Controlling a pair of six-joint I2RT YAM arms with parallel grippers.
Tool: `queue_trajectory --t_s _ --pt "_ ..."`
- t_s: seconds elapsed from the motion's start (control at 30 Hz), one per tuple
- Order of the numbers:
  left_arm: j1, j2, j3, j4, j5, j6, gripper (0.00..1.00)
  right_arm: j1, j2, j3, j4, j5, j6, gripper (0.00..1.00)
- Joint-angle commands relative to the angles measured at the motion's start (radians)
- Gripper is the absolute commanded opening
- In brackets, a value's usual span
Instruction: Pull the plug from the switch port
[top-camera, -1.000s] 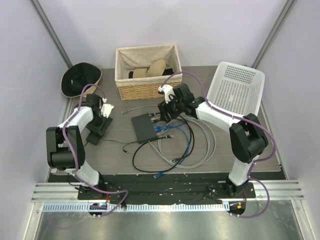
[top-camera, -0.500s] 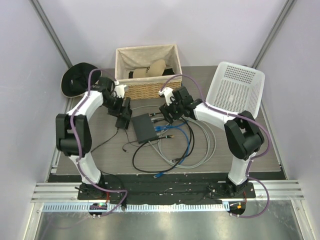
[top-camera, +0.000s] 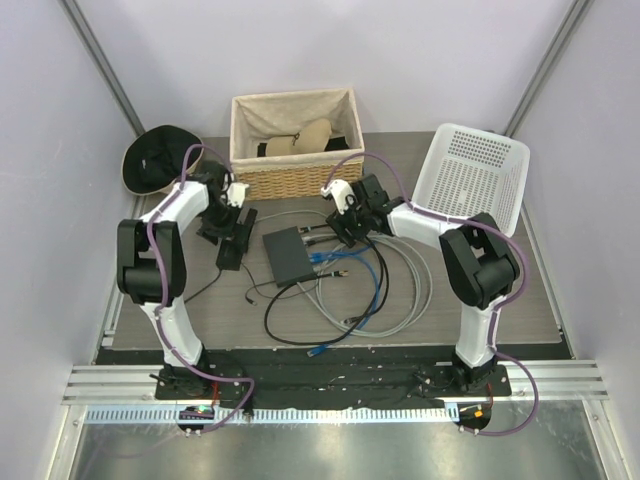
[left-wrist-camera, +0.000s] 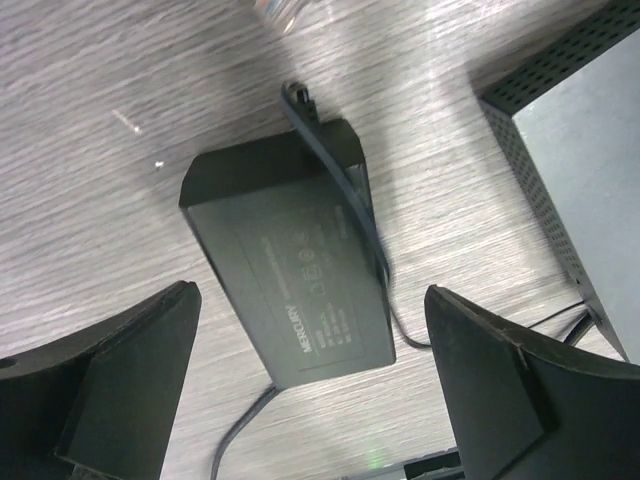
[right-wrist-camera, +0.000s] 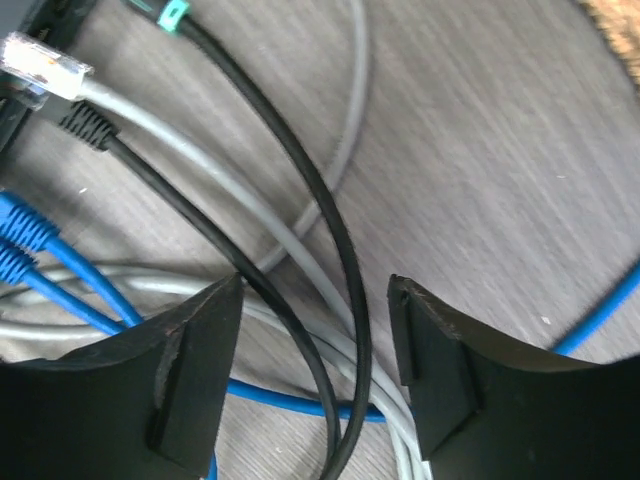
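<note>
**Both claws spread, both empty**

A grey wood-grain desk (top-camera: 540, 290) is carrying everything, with pale lilac walls rising around it. I am holding my left claw (left-wrist-camera: 312, 335) spread wide above a black power brick (left-wrist-camera: 285, 260), one finger (left-wrist-camera: 130, 380) on each side of it and nothing gripped; I cannot tell whether I am touching the brick. The brick is lying just left of the flat black switch (top-camera: 288, 254), whose perforated side wall is showing at the right of my left wrist view.

I am keeping my right claw (right-wrist-camera: 315, 330) partly open and empty, its fingers (right-wrist-camera: 190, 370) straddling two black cables (right-wrist-camera: 335, 225) and a grey cable (right-wrist-camera: 170, 130) on the desk. Blue cables (right-wrist-camera: 25, 228) are running toward the switch's right edge, where the ports (top-camera: 310, 252) are sitting, just beside my right claw in the overhead view. A clear plug (right-wrist-camera: 40, 62) on the grey cable is lying near that edge; I cannot tell whether it is sitting in a port.
</note>
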Motion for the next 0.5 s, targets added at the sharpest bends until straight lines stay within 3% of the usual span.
queue_trajectory --t_s 0.0,0.17,0.23,0.37,0.47 --pt "0.001 -0.079 0.016 -0.018 -0.016 0.014 1.00 -0.001 -0.069 -0.078 -0.145 -0.122 -0.039 0.67" --pt "-0.022 -0.165 0.022 0.027 0.048 -0.060 1.00 0.026 -0.258 -0.264 -0.191 -0.189 0.010 0.68" --pt "-0.031 -0.217 0.021 0.071 0.163 -0.070 1.00 0.026 -0.303 -0.301 -0.191 -0.191 0.041 0.69" --pt "-0.065 -0.202 0.039 0.064 0.360 -0.058 1.00 0.011 -0.268 -0.223 -0.177 -0.130 0.016 0.74" --pt "-0.125 -0.127 0.056 0.016 0.359 -0.063 0.97 -0.013 -0.219 -0.083 -0.199 -0.128 -0.011 0.77"
